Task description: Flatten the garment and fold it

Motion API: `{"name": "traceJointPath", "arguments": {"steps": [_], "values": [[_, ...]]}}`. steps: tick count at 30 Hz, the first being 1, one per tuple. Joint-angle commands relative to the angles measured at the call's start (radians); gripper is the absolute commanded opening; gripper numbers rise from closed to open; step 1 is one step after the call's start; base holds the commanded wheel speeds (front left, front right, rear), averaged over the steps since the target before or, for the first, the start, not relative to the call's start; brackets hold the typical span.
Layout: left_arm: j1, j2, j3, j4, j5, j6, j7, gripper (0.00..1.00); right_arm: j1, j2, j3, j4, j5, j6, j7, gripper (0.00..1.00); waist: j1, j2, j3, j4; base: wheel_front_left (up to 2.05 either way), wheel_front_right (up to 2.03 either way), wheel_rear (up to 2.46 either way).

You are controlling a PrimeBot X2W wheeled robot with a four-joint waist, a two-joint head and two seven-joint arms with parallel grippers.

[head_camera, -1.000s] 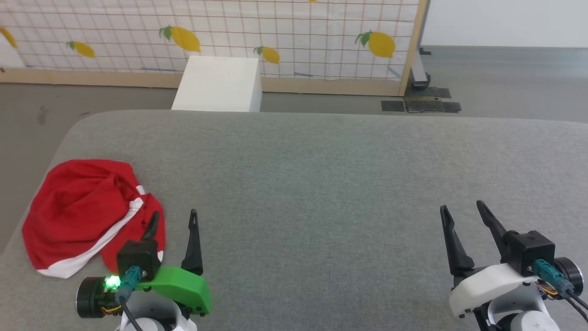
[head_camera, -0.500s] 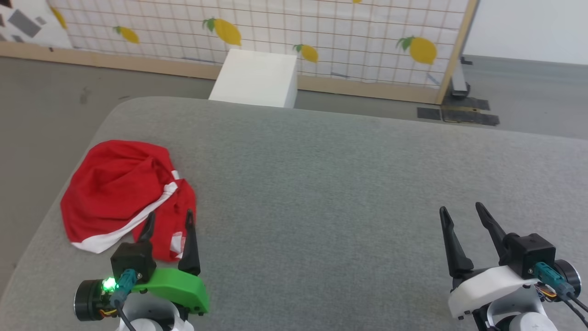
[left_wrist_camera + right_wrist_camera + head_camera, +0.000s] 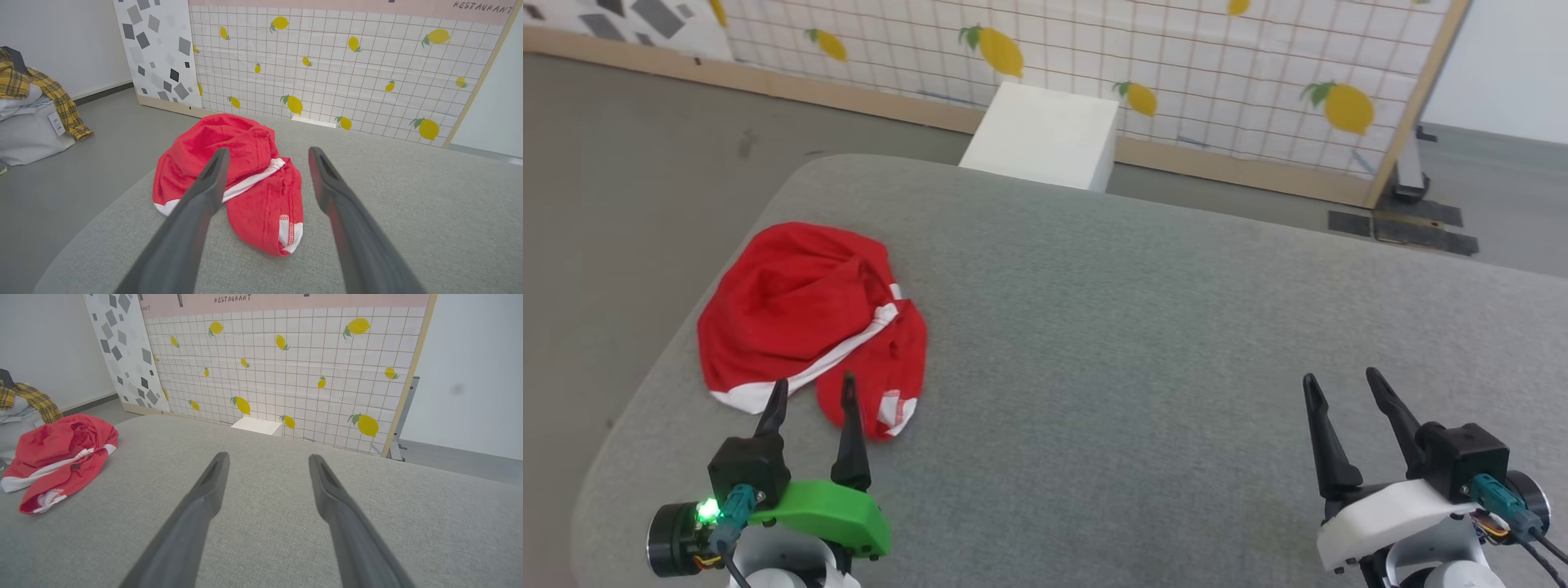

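Bright, even light — sharp, wide-angle edges

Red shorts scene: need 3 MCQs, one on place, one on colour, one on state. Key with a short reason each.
1. Where do the red shorts lie on the grey padded surface?
A. near its left edge, just ahead of the left end effector
B. at its middle
C. at its far right corner

2. What colour is the shorts' trim?
A. yellow
B. white
C. black

3. What state are the shorts in?
A. spread flat
B. neatly folded
C. crumpled in a heap, not gripped

Key:
1 A: the head view puts them at the surface's left side, just beyond the left end effector.
2 B: a white band crosses the red fabric and white edges a leg opening.
3 C: the fabric is bunched and creased, and the left wrist view shows the jaws open, holding nothing.
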Motion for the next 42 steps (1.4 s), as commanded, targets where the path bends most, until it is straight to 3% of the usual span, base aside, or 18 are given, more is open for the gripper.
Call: {"name": "traceJointPath", "arguments": {"steps": [1,34,42], "values": [[0.020,0.009,-0.001,0.005,-0.012,0.006,-0.011,1.00,0.021,0.000,-0.001,0.007,0.012,-0.001,-0.013,1.00,0.0000,0.0000,-0.003,0.025,0.00,0.00,0.00],[0.042,0.028,-0.019,0.037,-0.078,0.043,-0.079,1.00,0.033,0.001,0.004,0.062,0.056,-0.001,-0.081,1.00,0.0000,0.0000,0.004,0.203,0.00,0.00,0.00],[-0.050,0.043,-0.009,0.076,-0.142,0.018,-0.057,1.00,0.022,0.001,0.004,0.059,0.047,-0.001,-0.080,1.00,0.0000,0.0000,0.038,0.214,0.00,0.00,0.00]]}}
